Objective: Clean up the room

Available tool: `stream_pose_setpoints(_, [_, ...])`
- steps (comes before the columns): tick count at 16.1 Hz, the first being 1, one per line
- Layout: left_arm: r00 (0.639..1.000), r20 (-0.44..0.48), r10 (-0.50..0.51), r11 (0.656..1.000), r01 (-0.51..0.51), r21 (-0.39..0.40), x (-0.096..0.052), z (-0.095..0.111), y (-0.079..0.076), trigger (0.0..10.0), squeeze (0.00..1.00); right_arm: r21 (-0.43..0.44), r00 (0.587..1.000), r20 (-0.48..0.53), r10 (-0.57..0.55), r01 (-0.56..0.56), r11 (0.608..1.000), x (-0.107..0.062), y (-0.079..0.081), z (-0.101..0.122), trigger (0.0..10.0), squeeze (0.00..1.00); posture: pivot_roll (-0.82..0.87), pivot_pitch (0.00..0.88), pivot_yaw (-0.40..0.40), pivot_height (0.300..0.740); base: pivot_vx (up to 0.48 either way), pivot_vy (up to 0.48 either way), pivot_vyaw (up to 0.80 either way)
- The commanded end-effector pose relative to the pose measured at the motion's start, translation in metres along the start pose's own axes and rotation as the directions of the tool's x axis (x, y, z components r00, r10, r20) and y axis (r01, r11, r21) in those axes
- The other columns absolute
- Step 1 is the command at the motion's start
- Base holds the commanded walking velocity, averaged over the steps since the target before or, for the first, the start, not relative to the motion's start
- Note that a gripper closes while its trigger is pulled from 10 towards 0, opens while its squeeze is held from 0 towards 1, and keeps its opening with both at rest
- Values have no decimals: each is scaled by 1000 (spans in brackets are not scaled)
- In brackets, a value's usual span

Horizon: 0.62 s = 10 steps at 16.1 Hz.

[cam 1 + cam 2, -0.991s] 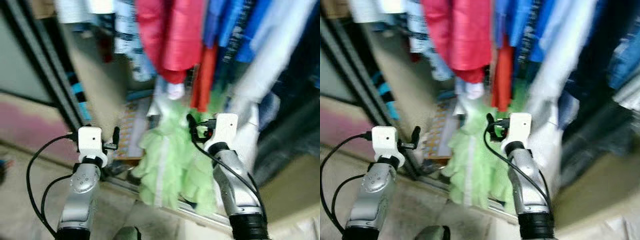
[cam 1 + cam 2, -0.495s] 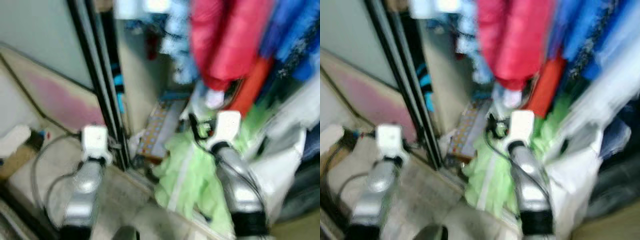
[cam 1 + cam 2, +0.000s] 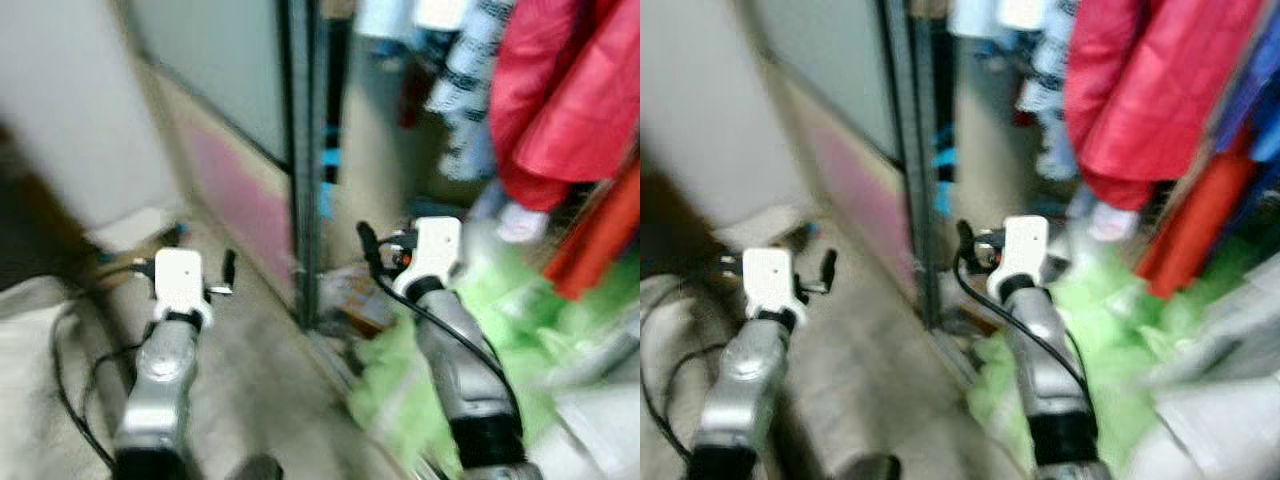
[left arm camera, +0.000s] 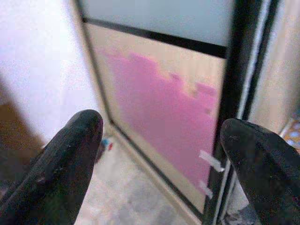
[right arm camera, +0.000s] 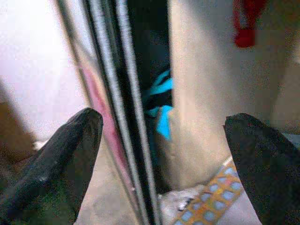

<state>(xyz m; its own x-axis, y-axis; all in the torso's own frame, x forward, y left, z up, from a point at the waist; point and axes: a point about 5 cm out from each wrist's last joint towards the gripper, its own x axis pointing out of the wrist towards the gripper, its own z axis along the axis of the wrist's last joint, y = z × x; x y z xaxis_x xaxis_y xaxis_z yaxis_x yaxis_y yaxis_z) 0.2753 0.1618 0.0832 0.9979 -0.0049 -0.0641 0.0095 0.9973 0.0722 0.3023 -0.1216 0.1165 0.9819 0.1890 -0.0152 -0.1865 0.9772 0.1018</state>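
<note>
A pale green garment [image 3: 420, 370] lies heaped on the closet floor, under my right arm. A red coat [image 3: 560, 90] and other clothes hang above it. My left gripper [image 4: 161, 136] is open and holds nothing; it faces the pink lower panel [image 4: 159, 112] of a sliding door. My right gripper [image 5: 164, 136] is also open and holds nothing. It points at the dark door frame [image 5: 126, 103] and the closet's beige inner wall [image 5: 211, 84]. A patterned flat thing [image 5: 211, 197] lies on the closet floor beyond it. The eye views are blurred.
The black sliding-door frame [image 3: 305, 180] stands upright between my two arms. A white object [image 3: 135, 225] lies on the floor at the left by the wall. Bare grey floor [image 3: 260, 380] stretches before the door.
The whole picture has swung left: the hanging clothes and green heap slid to the right, and the door and wall came into view. Both arms keep the same raised pose.
</note>
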Motion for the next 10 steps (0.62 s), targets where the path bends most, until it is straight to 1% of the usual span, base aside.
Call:
stream_pose_setpoints(1, [1000, 3, -8, 1000, 8, 15, 1, 1, -3, 10000, 0, -2, 1000, 7, -2, 2, 1000, 1, -3, 2, 10000, 0, 72, 0, -11, 740, 0, 0, 800])
stream_pose_setpoints(4, [1000, 6, -3, 1000, 3, 18, 2, 2, -3, 10000, 0, -1, 1000, 12, -1, 1, 1000, 3, -2, 3, 10000, 0, 71, 0, -9, 740, 0, 0, 800])
stream_pose_setpoints(6, [1000, 6, -3, 1000, 3, 21, 2, 2, -4, 10000, 0, -28, 999, 33, 6, -5, 1000, 3, -1, 7, 10000, 0, 72, 0, -10, 740, 0, 0, 800])
stream_pose_setpoints(10, [1000, 7, -7, 1000, 6, 15, 3, 3, -5, 10000, 0, -19, 999, 33, 6, -5, 1000, 5, 0, 7, 10000, 0, 75, 0, -11, 740, 0, 0, 800])
